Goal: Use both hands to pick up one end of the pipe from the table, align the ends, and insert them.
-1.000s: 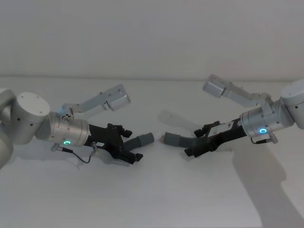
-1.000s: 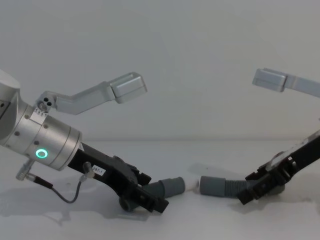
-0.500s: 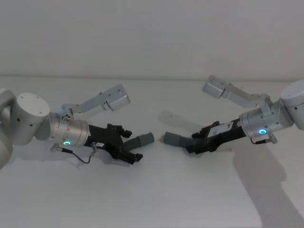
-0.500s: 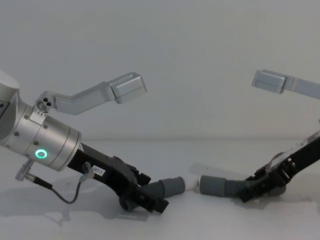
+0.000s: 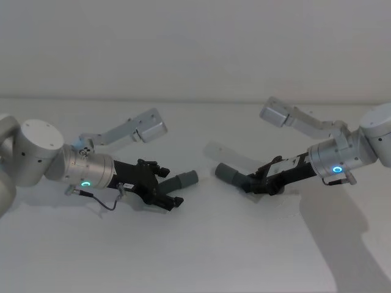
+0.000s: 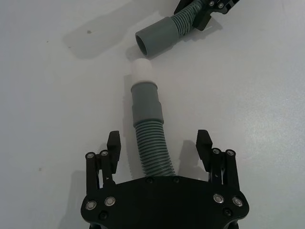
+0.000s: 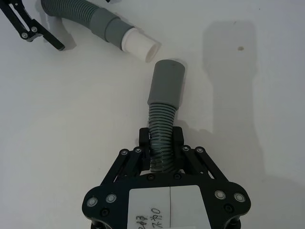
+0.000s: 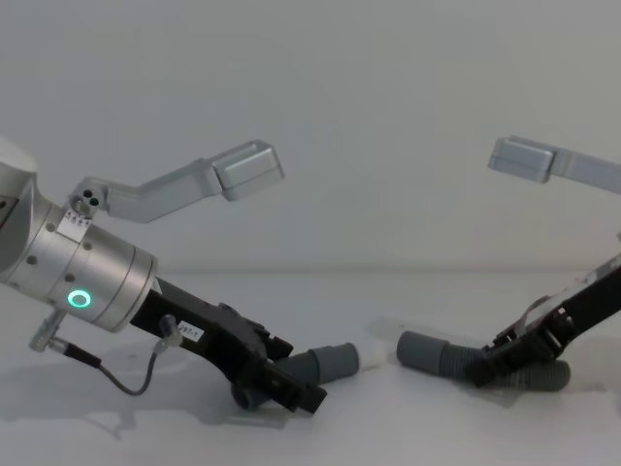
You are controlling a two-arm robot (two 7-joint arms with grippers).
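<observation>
The shorter pipe piece (image 6: 145,114), with a white-tipped cuff end (image 6: 141,71), lies on the table (image 5: 195,256) between the fingers of my left gripper (image 6: 158,139). That gripper is open and its fingers stand clear of the hose on both sides. It rests low at the left (image 5: 171,194) (image 8: 283,385). My right gripper (image 7: 162,136) is shut on the corrugated part of the other pipe piece, whose smooth cuff end (image 7: 166,83) (image 5: 227,173) (image 8: 422,349) lies on the table, angled toward the back. The two ends face each other with a small gap and are out of line.
A wrist camera bracket (image 5: 146,129) juts above the left arm and another bracket (image 5: 278,113) above the right one. The hose tail (image 8: 539,377) trails behind the right gripper. A white wall rises behind the table.
My right gripper has closed on its hose piece and swung its cuff end toward the back, drawing it slightly to the right. The left gripper and its hose piece have stayed still.
</observation>
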